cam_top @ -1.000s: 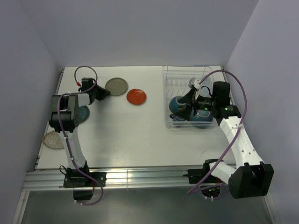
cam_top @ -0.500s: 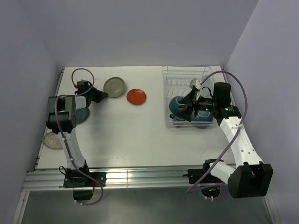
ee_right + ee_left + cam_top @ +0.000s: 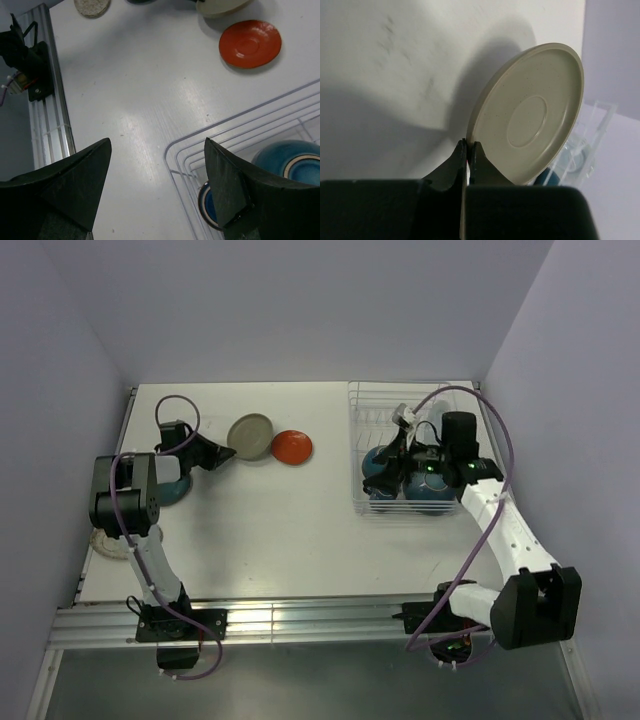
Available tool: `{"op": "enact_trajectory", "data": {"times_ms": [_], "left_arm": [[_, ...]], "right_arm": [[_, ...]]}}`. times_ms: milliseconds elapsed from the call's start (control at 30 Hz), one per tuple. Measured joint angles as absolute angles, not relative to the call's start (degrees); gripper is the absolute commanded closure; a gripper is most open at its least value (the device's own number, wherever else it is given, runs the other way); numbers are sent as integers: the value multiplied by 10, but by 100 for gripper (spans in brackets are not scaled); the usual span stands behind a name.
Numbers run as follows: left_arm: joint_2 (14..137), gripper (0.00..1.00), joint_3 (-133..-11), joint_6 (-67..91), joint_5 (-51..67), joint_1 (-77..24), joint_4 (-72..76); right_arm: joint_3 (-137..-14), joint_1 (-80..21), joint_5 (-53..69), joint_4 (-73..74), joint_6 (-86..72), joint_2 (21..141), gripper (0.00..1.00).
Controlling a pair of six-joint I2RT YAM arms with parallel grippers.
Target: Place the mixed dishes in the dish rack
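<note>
At eight o'clock the left gripper pinches the tilted, speckled grey plate by its rim, glossy orange plate just beside at three o'clock. The right gripper hangs wide open, empty, over the white wire rack.

pale plate half behind left arm, teal-blue bowl cut by right edge, grey-olive plate cropped at top

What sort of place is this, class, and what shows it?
Probably a robot test bench, not a kitchen: a left arm and right arm bolted to a metal rail, a white table boxed in by plain walls, a dish rack as prop.
</note>
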State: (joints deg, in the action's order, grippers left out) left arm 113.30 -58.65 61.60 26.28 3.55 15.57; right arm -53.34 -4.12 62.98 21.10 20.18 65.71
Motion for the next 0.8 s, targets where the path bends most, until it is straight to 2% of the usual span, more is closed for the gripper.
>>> {"op": "enact_trajectory", "data": {"times_ms": [267,600,800], "left_arm": [[1009,100,-517,629,298,18,170],[903,100,-449,638,317,-58,180],[854,100,-428,643,318,-100,179]], "right_arm": [[-621,-129,526,177,79,747,18],[-719,-255,257,105,-161,843,11],[-751,-282,178,109,-223,910,11]]}}
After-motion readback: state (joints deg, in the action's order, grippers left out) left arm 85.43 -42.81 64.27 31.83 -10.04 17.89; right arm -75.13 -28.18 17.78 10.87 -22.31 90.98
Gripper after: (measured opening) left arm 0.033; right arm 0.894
